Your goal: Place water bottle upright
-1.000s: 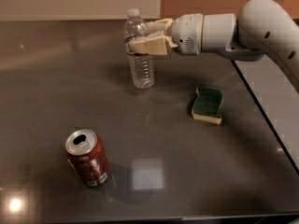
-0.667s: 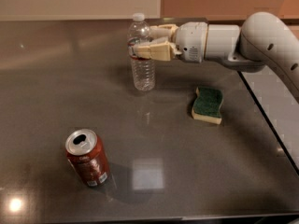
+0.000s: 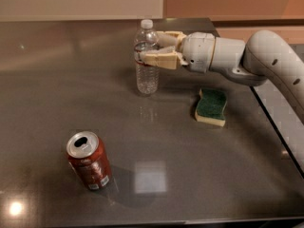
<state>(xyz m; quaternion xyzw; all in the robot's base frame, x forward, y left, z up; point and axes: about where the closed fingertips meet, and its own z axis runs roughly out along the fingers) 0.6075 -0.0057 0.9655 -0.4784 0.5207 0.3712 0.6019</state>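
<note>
Standing upright at the surface's [image 3: 52, 103] far middle, the water bottle [image 3: 147, 77] is clasped by the tool [image 3: 149, 47] from 3 o'clock; a sponge [image 3: 212, 106] lies at its 4 o'clock, a soda can [image 3: 89, 163] at 7 o'clock.

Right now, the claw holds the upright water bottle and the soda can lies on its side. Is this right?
Not quite: the camera view shows the soda can standing upright, opened top up. The claw does hold the upright water bottle.
</note>
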